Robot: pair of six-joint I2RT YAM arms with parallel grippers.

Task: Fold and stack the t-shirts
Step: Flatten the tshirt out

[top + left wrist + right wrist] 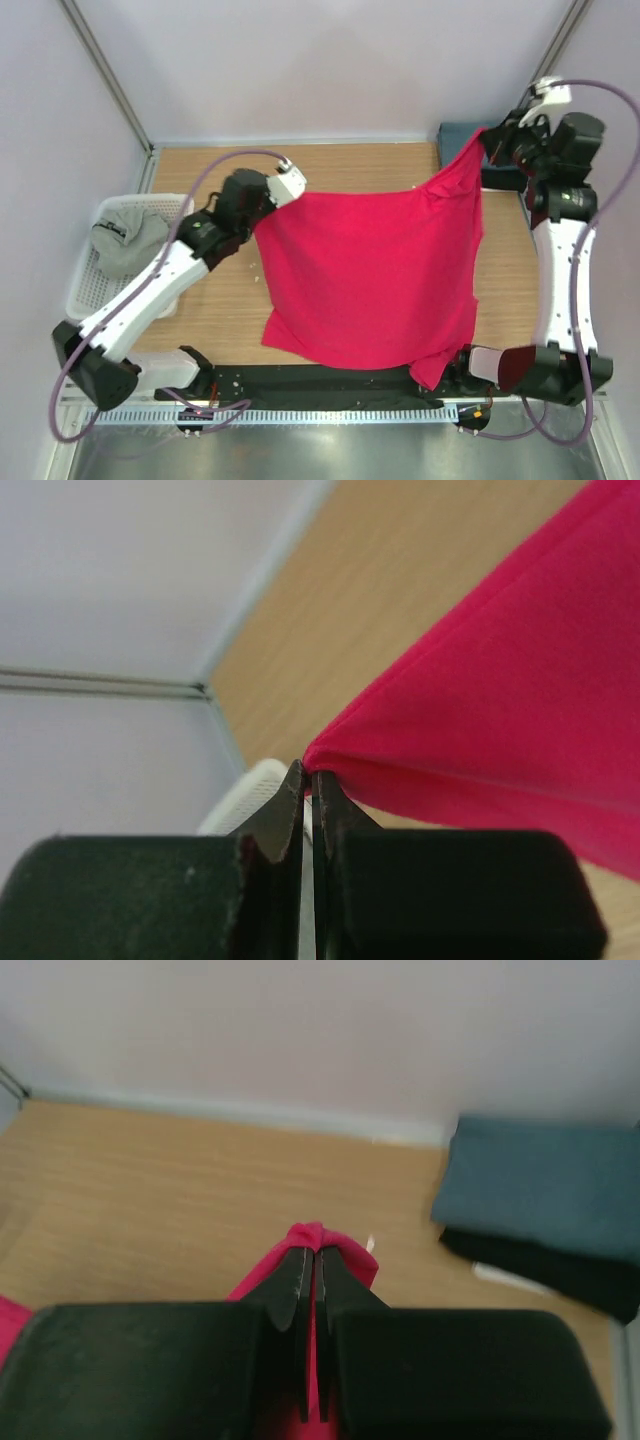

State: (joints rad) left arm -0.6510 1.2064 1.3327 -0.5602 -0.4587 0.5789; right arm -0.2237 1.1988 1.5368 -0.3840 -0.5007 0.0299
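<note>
Crimson t-shirt [370, 275] hangs spread over the table [350, 165], left gripper [262, 207] and right gripper [490, 142] each clamped tight on a top corner; such thin pinches could slip under tension, or the trailing hem snag at the near edge.

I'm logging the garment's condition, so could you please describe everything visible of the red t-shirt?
The red t-shirt is plain crimson soft cloth, unfolded and stretched between both arms. The left gripper is shut on one edge, the right gripper on another. Its lower part drapes toward the near edge of the table.
</note>
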